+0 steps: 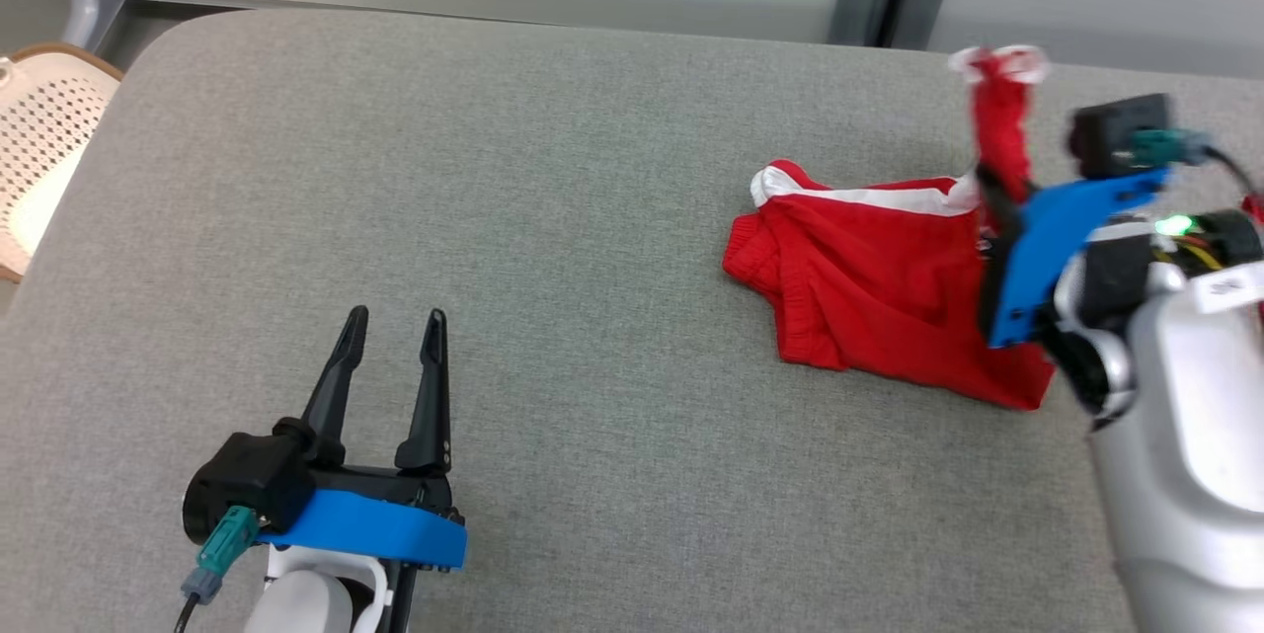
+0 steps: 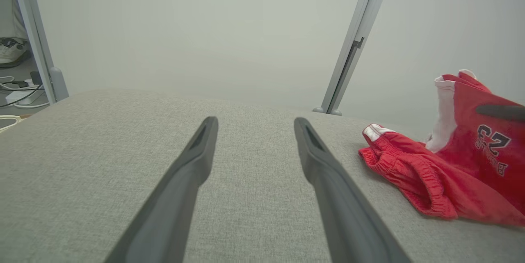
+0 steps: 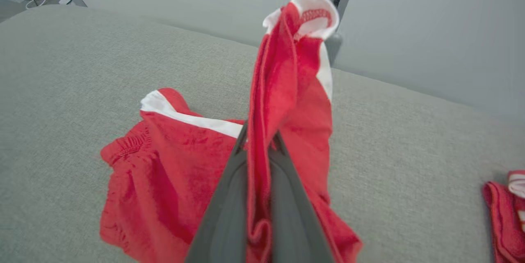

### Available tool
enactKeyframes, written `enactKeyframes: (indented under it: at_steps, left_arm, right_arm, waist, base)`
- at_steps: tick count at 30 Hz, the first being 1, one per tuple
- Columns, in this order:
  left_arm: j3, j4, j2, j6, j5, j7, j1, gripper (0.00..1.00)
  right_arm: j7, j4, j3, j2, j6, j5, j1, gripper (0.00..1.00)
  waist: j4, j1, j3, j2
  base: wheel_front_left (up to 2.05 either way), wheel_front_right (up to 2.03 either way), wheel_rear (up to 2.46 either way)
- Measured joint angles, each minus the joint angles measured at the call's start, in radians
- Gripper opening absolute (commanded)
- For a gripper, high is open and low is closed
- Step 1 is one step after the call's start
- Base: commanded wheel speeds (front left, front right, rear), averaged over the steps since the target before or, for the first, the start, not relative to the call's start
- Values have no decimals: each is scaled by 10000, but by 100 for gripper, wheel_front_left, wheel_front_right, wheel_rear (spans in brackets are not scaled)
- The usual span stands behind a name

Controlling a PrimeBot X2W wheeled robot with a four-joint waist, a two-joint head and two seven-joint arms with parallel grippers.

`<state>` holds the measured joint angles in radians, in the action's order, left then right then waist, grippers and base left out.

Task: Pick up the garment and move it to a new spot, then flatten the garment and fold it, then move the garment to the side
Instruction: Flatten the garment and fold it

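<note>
My right gripper (image 3: 260, 142) is clamped on one thin fold of the red garment (image 3: 164, 164) (left gripper (image 1: 396, 315) wide open, empty), so it may slip out when lifted.

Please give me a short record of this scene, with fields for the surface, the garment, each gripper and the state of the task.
surface: grey woven fabric tabletop
garment: red fabric garment with white trim, probably shorts; partly folded, on the right side of the tabletop, with one part raised above the rest
right gripper: shut on the raised fold of the garment
left gripper: open, holding nothing, well apart from the garment
task state: garment gripped, already laid out and partly folded
</note>
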<state>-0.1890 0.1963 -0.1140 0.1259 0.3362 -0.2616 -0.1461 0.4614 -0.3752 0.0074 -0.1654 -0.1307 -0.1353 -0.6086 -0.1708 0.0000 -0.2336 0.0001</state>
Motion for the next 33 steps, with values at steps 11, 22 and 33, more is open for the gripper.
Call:
enactKeyframes:
  at_steps: [11,22,33]
  left_arm:
    - [-318,159,150,0,146,-2,95,100]
    - [-240,192,244,0,173,0,196,100]
    - [251,109,174,0,86,0,686,100]
  right_arm:
    - [151,-1894,1214,1028,2,-148,-602,0]
    - [-679,-2874,2368,1152,2,-3492,-1169,100]
    - [-1875,-1515,2215,366,2,-3200,-858,100]
  waist:
    - [-535,0,180,0]
    - [-835,1,275,0]
    - [-48,0,800,0]
  base:
    - [0,0,0]
    - [0,0,0]
    - [0,0,0]
